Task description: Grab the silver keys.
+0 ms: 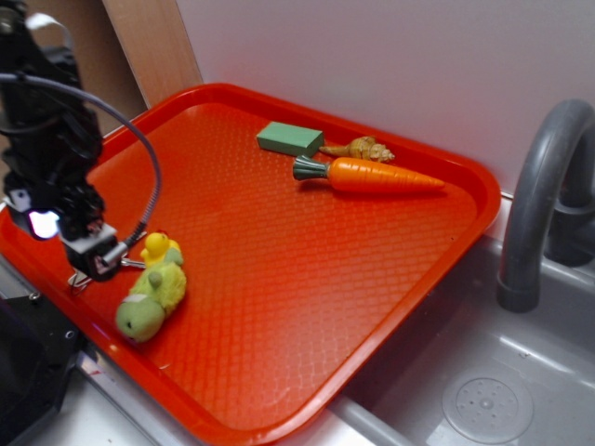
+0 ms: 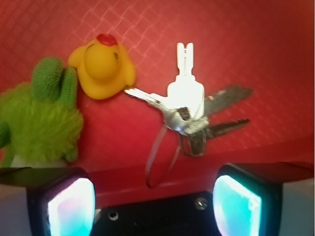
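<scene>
Your gripper hangs with jaws apart, holding nothing. The silver keys lie fanned flat on the red tray, one blade touching the yellow duck. Likely light, stiff, slippery; take hold at the bunched ring.

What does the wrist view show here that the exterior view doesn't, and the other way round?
Only the wrist view shows the silver keys clearly, fanned on their ring between the open gripper's fingertips, one blade touching the yellow duck. Only the exterior view shows the carrot, green block, ginger-like piece, grey faucet and sink. Both show the red tray, duck and green plush toy.
</scene>
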Controlling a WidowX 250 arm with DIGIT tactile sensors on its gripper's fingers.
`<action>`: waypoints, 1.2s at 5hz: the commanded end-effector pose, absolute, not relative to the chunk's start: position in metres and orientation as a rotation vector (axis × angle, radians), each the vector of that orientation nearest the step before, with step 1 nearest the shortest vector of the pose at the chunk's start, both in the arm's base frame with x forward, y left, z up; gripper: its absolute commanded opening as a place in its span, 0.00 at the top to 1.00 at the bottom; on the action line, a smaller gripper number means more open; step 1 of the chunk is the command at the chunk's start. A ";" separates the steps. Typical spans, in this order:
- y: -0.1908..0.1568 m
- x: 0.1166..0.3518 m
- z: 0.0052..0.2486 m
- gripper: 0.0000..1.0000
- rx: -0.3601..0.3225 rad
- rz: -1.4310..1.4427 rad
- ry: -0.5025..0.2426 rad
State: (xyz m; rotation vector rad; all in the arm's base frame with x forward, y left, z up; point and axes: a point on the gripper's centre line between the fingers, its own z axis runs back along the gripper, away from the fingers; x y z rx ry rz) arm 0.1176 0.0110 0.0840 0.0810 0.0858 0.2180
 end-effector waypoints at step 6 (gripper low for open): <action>0.046 0.170 0.034 0.00 -0.064 0.252 0.134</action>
